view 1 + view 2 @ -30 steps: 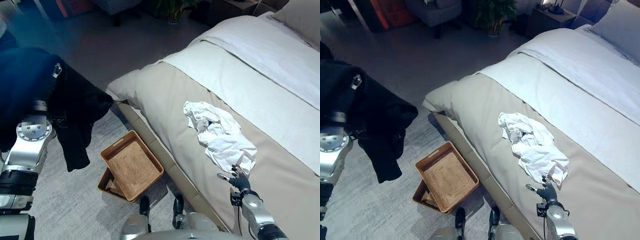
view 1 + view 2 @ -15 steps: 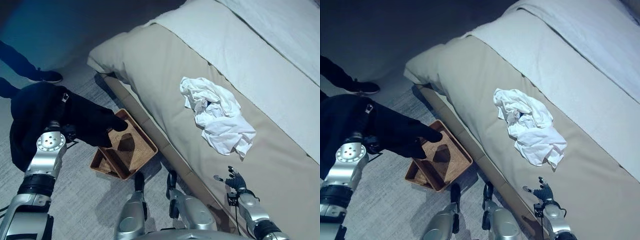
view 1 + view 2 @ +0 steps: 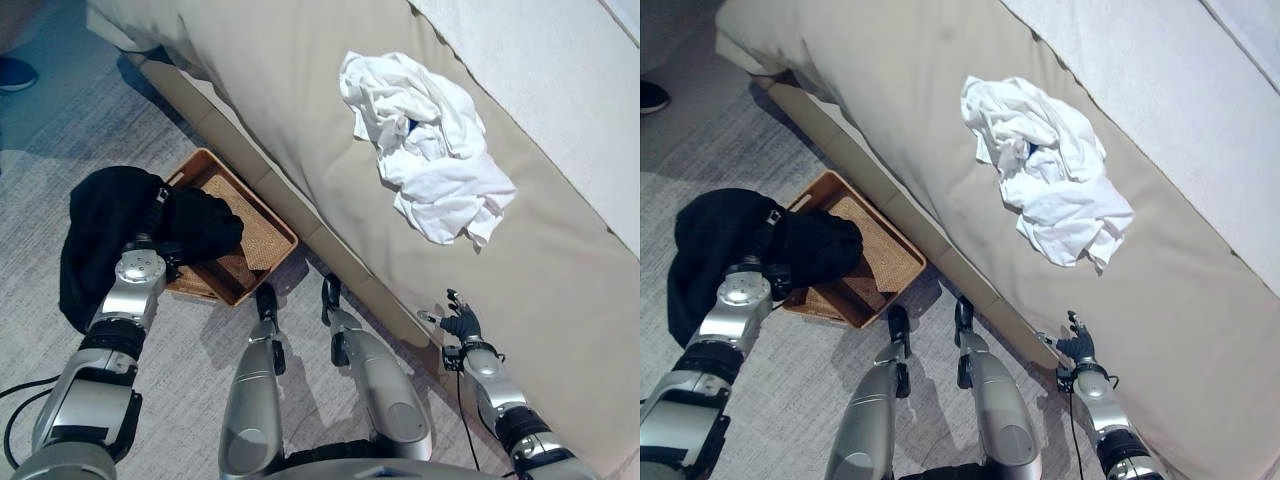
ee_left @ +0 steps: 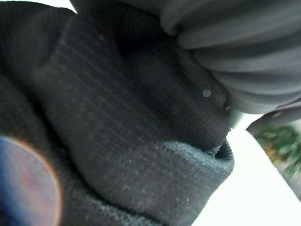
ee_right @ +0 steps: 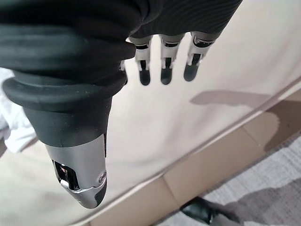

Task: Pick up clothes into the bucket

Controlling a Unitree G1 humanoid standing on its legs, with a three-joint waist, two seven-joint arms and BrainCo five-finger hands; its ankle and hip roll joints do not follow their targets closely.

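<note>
A black garment (image 3: 120,225) is draped over my left hand (image 4: 244,47) and hangs onto the near end of the brown woven basket (image 3: 258,238) on the carpet beside the bed. The hand is buried in the cloth, and my silver left wrist (image 3: 138,272) sticks out below it. In the left wrist view the black knit fabric (image 4: 122,132) lies right against the hand's ribbed cover. A crumpled white pile of clothes (image 3: 425,145) lies on the bed. My right hand (image 3: 460,323) hovers open at the bed's near edge, short of the white pile, its fingers (image 5: 162,66) straight and holding nothing.
The bed with its beige cover (image 3: 330,110) runs across the right, and a white sheet (image 3: 570,110) lies farther back. The wooden bed base (image 3: 330,245) borders the basket. Grey carpet (image 3: 70,130) covers the floor. A person's shoe (image 3: 14,71) shows at the far left.
The camera has tilted down toward the floor. My left arm has lowered the black garment from chest height onto the basket. The right hand has stayed by the bed's edge.
</note>
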